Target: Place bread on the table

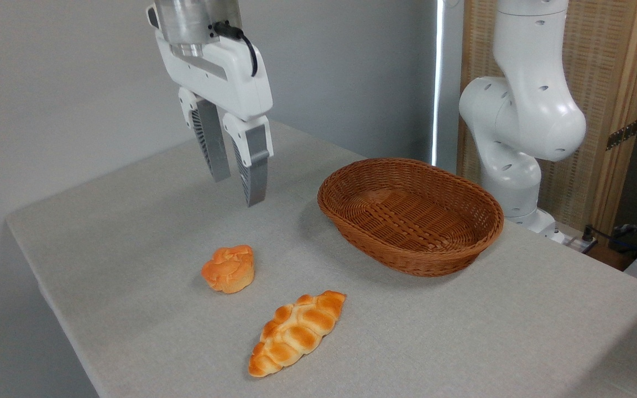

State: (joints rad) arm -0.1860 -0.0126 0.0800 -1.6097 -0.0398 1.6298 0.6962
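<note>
Bread (pixel 297 333) lies on table (pixel 462 331), near side; basket (pixel 410 213) empty. Gripper (pixel 239 190) high, released, holding nothing. Risk: descending could nudge the bun (pixel 229 268) below.

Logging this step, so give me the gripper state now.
Gripper: open, holding nothing, hanging above the table, apart from the bread.

Bread (pixel 296 333) flat on table (pixel 130 221); end effector (pixel 238 190) above, empty, parted.
</note>
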